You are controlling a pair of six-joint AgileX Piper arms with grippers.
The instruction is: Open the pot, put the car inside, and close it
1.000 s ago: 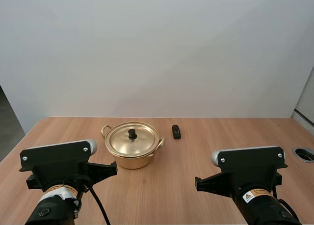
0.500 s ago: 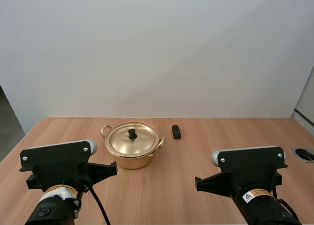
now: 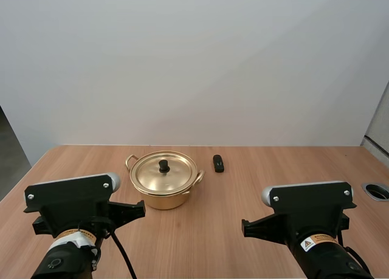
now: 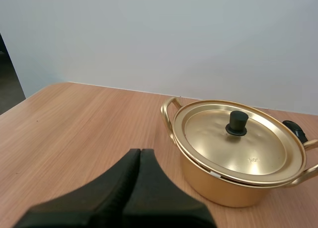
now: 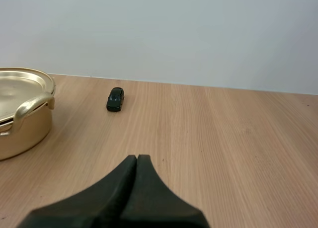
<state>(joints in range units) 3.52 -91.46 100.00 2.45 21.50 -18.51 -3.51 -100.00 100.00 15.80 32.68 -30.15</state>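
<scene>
Nearest the camera, above the wooden table (image 3: pixel 243 194), the left gripper (image 4: pixel 140 151) is closed into one dark wedge, holding nothing. The right gripper (image 5: pixel 136 157) is closed the same way. Farther off, just left of centre in the high view, the golden pot (image 3: pixel 163 200) stands with its lid (image 3: pixel 176 177) on and the black knob (image 3: pixel 163 165) upright. Right of the pot and clear of its handle, the small black car (image 3: pixel 218 163) rests near the table's far edge.

No legible wording anywhere.
The left arm's sticker (image 3: pixel 77 234), right arm's sticker (image 3: pixel 316 243) and a stamp (image 4: pixel 253 160) on the pot lid (image 4: pixel 218 138) are unreadable.
</scene>
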